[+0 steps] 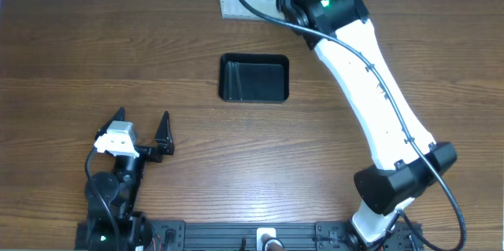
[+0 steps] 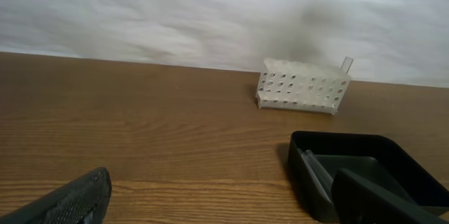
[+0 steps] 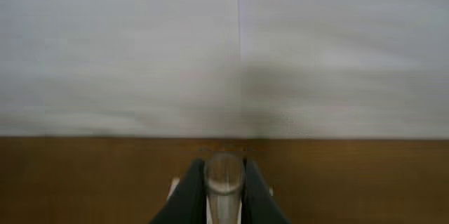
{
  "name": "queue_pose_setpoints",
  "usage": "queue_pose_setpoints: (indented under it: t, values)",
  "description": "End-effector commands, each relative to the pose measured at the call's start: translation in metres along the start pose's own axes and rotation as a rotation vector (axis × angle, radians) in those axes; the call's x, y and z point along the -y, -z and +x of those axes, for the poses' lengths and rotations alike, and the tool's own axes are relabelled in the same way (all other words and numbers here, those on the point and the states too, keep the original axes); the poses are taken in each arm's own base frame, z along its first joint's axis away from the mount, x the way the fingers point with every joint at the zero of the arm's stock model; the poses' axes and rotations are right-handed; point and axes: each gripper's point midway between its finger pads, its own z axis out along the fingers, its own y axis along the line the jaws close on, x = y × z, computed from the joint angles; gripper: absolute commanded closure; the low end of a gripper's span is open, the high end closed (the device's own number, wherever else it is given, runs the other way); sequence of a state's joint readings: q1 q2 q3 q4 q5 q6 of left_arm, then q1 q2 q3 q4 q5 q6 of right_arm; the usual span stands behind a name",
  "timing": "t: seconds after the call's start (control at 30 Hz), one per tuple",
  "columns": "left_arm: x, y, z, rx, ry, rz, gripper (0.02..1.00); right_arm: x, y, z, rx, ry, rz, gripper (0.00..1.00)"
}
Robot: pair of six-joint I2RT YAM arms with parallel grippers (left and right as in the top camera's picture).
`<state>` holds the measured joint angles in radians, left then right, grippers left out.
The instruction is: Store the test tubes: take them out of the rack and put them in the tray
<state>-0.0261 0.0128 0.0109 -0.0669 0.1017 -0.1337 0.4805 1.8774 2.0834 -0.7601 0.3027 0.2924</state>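
The white perforated rack point(image 1: 242, 1) point(image 2: 302, 87) stands at the table's far edge, with one clear test tube point(image 2: 346, 64) sticking up from one end. My right gripper point(image 3: 224, 176) is over the rack, shut on another clear test tube point(image 3: 224, 182); bits of the white rack show just beneath its fingers. The black tray point(image 1: 253, 60) point(image 2: 403, 155) lies mid-table, with at least one tube point(image 2: 316, 170) in it. My left gripper point(image 1: 142, 117) point(image 2: 224, 210) stands open near the table's front left, holding nothing and facing the tray and rack.
A white wall rises right behind the rack along the table's far edge. Bare wooden tabletop stretches between the left gripper and the tray. The right arm point(image 1: 370, 70) runs diagonally from its base at the front right to the rack.
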Motion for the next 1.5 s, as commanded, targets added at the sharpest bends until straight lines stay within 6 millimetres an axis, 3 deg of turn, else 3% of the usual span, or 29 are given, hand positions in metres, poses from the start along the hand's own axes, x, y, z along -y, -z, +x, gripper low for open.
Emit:
queue_pose_setpoints:
  t: [0.03,0.07,0.17,0.3,0.4,0.97,1.13,1.27,1.37,1.43,1.5]
  values:
    - [0.001,0.000,0.002,-0.001,-0.015,0.006,0.018,-0.020,-0.047,0.112,-0.358,-0.055,-0.074,0.945]
    - [0.000,0.000,0.001,-0.001,-0.015,0.005,0.018,-0.022,-0.057,0.138,-0.427,-0.065,-0.081,0.947]
    - [0.001,0.000,0.002,-0.001,-0.015,0.006,0.018,-0.023,-0.077,0.179,-0.505,-0.084,-0.060,0.943]
    - [0.000,0.000,0.001,-0.001,-0.014,0.005,0.018,-0.022,-0.097,0.217,-0.580,-0.068,-0.031,0.941]
    - [0.001,0.000,0.002,-0.001,-0.014,0.006,0.018,-0.023,-0.107,0.235,-0.613,-0.056,-0.021,0.936]
    - [0.001,0.000,0.002,-0.001,-0.014,0.006,0.018,-0.032,-0.106,0.285,-0.718,-0.015,0.008,0.912]
    - [0.001,0.000,0.002,-0.001,-0.014,0.006,0.018,-0.028,-0.108,0.300,-0.736,-0.011,0.016,0.842]
    - [0.001,0.000,0.002,-0.001,-0.015,0.006,0.018,-0.029,-0.110,0.301,-0.729,-0.012,0.012,0.667]
    - [0.001,0.000,0.002,-0.001,-0.015,0.006,0.018,-0.033,-0.107,0.286,-0.671,0.009,0.027,0.514]
    - [0.001,0.000,0.002,-0.001,-0.015,0.006,0.020,-0.031,-0.101,0.264,-0.599,0.017,0.050,0.413]
    - [0.001,0.000,0.002,-0.001,-0.015,0.006,0.018,-0.024,-0.094,0.218,-0.463,0.038,0.068,0.375]
